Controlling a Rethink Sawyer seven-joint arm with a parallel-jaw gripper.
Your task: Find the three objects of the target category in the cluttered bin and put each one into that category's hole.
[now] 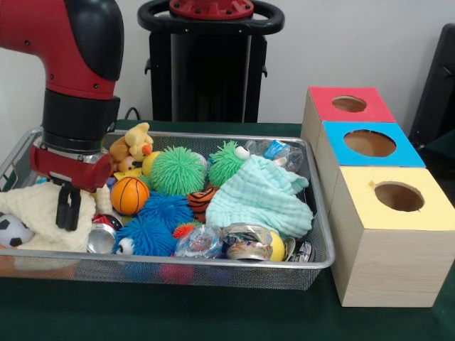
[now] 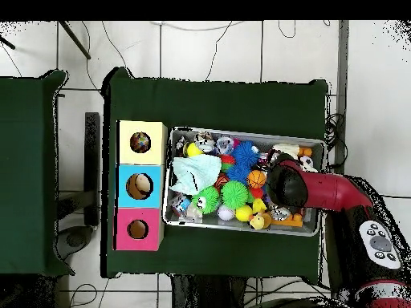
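Bin (image 1: 321,250), wire mesh, holds mixed toys on green table (image 1: 213,312). Gripper (image 1: 68,207) hangs over bin's left end above cream cloth (image 1: 35,213); fingers together, nothing held. Orange basketball (image 1: 129,195) just right of gripper. Green spiky ball (image 1: 178,170) at bin's middle. Mint cloth (image 1: 261,199) in bin's right half. Right of bin: yellow box (image 1: 391,238), blue box (image 1: 370,149), red box (image 1: 348,106), each with round hole on top.

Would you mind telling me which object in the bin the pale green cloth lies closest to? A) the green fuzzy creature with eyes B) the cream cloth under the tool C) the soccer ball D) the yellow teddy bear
A: in the front view the pale green cloth lies right against the green fuzzy creature, while the other three sit toward the bin's opposite end.
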